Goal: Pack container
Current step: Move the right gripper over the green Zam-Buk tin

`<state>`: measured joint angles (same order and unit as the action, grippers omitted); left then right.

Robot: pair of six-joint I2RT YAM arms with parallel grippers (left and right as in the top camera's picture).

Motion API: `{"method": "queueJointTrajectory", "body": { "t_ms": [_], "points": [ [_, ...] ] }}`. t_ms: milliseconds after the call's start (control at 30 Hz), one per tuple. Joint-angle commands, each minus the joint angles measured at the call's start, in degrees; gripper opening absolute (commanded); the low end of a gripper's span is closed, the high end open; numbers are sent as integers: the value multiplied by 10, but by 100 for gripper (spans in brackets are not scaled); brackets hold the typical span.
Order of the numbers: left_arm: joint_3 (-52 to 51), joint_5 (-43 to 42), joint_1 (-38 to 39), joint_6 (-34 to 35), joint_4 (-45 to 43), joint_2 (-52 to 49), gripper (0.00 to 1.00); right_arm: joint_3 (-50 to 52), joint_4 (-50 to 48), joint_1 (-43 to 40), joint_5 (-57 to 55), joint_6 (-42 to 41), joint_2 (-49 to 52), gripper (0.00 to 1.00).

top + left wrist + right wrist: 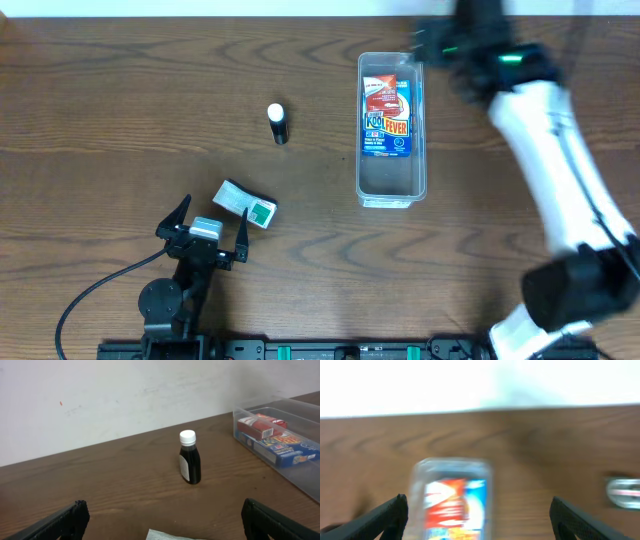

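Note:
The clear container (391, 185) stands at the back centre-right with a blue and red box (387, 117) lying in its far half. It also shows in the left wrist view (300, 477) and, blurred, in the right wrist view (451, 467). A small dark bottle (278, 124) with a white cap stands upright left of it, and shows in the left wrist view (189, 458). A white and green box (247, 204) lies just ahead of my open, empty left gripper (212, 216). My right gripper (480, 519) is open and empty, above the container's far end (432, 45).
The white wall runs along the table's far edge. The white and green box's corner (170, 535) shows between my left fingers (165, 520). A blurred pale object (622, 492) lies at the right of the right wrist view. A black cable (95, 290) trails left of the left arm.

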<state>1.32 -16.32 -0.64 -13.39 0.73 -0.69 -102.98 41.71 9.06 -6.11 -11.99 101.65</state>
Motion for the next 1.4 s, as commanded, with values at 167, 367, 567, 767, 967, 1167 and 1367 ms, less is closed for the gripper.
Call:
{"method": "queueJointTrajectory", "body": {
  "t_ms": [167, 367, 567, 767, 967, 1167, 1367],
  "points": [
    [-11, -6, -3, -3, 18, 1, 98, 1, 78, -179, 45, 135, 33, 87],
    [-11, -6, -3, -3, 18, 1, 98, 1, 61, -229, 94, 192, 101, 86],
    [-11, -6, -3, -3, 18, 1, 98, 1, 18, -255, 94, 200, 167, 86],
    [-11, -6, -3, -3, 18, 1, 98, 1, -21, -279, 96, 209, 209, 86],
    [-11, -6, -3, -3, 18, 1, 98, 1, -57, -282, 96, 209, 233, 86],
    [-11, -6, -3, -3, 18, 1, 98, 1, -92, -279, 96, 193, 263, 85],
    [-11, -6, -3, -3, 18, 1, 98, 1, -105, -278, 94, 193, 293, 86]
  ]
}}
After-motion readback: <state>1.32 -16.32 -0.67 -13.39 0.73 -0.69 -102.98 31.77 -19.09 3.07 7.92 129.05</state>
